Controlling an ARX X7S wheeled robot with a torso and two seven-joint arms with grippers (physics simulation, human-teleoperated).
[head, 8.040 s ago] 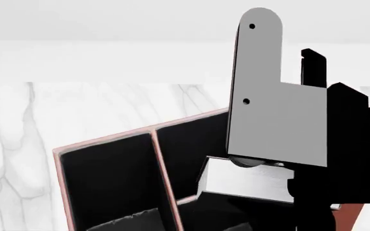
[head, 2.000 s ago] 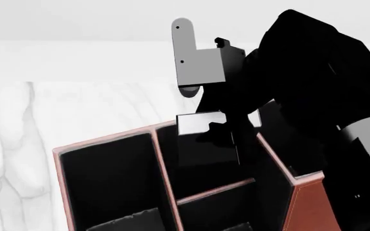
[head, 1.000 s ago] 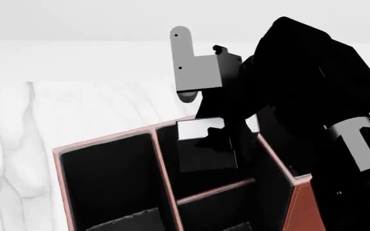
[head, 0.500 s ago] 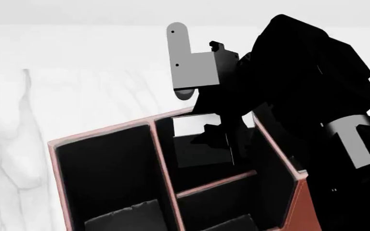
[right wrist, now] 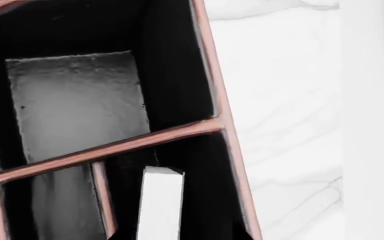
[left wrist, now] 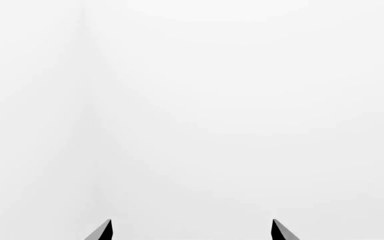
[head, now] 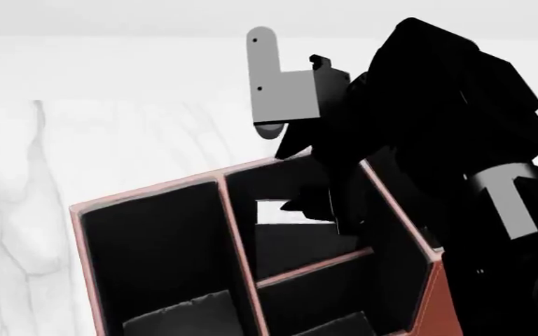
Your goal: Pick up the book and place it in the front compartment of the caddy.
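Book: the book point(head: 293, 231) stands on edge inside the caddy, down in the far one of the two squarish cells. Its white page block faces up; the black covers blend into the lining. In the right wrist view the page block point(right wrist: 160, 205) shows as a pale strip sunk below the rim.

Caddy: the caddy point(head: 148, 192) sits on a white marbled table point(head: 26, 161), a reddish-brown box with pale rims and black lining. A long undivided cell runs along its left side in the head view, and a taller wall rises on the right.

Front compartment: the front compartment point(head: 311, 301) is the far squarish cell, parted from the nearer one by a low thin reddish bar point(head: 316, 266). The book is in it.

Right gripper: the right gripper point(head: 318, 208) reaches down into the book's cell, its black fingers at the top of the book. From here I cannot tell whether they clamp it or have let go; black on black hides the gap.

Left gripper: the left gripper point(left wrist: 190, 231) shows only two dark fingertips set well apart, spread wide with nothing between them, against plain white.
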